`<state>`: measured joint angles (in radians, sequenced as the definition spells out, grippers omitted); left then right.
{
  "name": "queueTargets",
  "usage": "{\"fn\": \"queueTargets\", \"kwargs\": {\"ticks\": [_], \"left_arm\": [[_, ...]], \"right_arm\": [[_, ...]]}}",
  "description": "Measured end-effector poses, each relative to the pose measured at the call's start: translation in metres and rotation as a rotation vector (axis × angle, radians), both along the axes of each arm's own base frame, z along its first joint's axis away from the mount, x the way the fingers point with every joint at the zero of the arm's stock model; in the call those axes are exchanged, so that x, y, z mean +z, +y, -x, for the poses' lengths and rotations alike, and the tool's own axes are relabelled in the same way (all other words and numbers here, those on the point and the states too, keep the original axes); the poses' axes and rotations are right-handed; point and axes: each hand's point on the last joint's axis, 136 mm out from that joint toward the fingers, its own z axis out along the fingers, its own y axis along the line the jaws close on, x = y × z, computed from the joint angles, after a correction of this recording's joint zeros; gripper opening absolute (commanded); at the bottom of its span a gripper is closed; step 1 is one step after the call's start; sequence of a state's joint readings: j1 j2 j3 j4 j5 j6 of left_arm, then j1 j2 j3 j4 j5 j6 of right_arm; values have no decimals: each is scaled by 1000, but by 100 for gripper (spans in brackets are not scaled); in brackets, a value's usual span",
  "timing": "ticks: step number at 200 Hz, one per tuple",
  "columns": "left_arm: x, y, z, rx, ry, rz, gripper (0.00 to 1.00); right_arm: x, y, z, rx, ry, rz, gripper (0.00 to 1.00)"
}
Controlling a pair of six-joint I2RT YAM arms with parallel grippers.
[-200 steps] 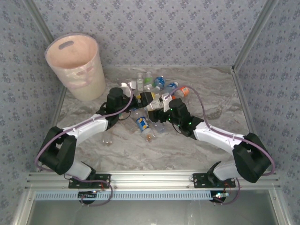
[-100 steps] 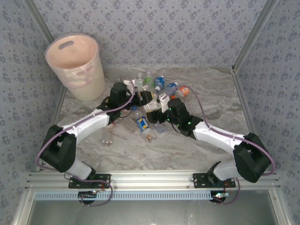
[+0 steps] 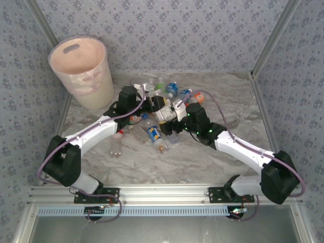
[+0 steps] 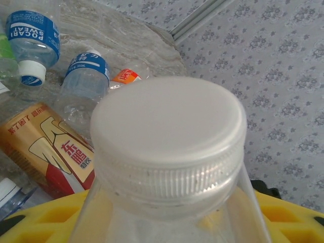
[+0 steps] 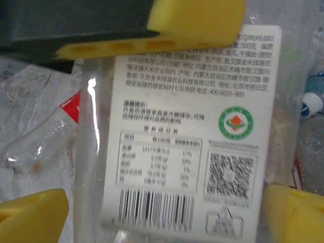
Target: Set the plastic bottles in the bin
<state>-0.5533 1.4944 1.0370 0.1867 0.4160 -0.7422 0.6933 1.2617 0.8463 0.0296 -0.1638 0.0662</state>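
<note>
Bright, even, shadowless light; wrist close-ups soft, the label's print blurred.

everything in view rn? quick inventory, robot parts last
bin: 1, pale pink, upright, far-left corner of the table
plastic bottles: about ten, exact count unclear; clear with blue, orange, red and green labels; heaped at mid-table, far side
blue-and-yellow-label bottle: 1, lying on the near side of the heap
red-label clear bottle: 1, lying left of the heap
white-capped bottle: 1, clear, right at the left gripper
that same bottle's white label: between the right gripper's yellow pads
table: 1, grey marble pattern
left gripper: 1, black with yellow pads, over the heap
right gripper: 1, black with yellow pads, at the heap's right side
</note>
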Motion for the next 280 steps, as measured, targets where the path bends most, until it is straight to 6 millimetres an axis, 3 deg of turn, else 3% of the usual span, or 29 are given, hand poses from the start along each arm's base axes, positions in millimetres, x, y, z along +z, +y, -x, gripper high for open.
{"fn": "queueTargets", "kwargs": {"ticks": [41,58,73,94,120,141,187,215,242,280], "left_arm": [[4,35,-22,119,-20,-43,47],[10,50,-29,176,-42,-83,47],[22,64,-33,231,-72,-121,48],[51,90,-41,346,-142,-169,48],[92,133,-51,511,-241,-193,48],[130,167,-54,632,-356,-223,49],[215,212,-60,842,-682,-351,50],[251,272,-81,1021,-750,-430,50],[248,327,-101,1140,-720,-491,50],[202,378,-135,1166,-575,-498,50]], "right_arm": [[41,-18,14,12,-106,-36,100],[58,-38,10,-81,-181,-90,100],[59,-62,1,-205,-214,-136,100],[41,-97,-16,-394,-190,-168,100],[25,-127,-30,-557,-138,-206,100],[29,-133,-34,-615,-130,-260,100],[36,-135,-38,-652,-124,-333,100],[37,-135,-38,-655,-119,-343,100],[37,-136,-38,-661,-115,-351,100],[37,-136,-38,-662,-112,-354,100]]}}
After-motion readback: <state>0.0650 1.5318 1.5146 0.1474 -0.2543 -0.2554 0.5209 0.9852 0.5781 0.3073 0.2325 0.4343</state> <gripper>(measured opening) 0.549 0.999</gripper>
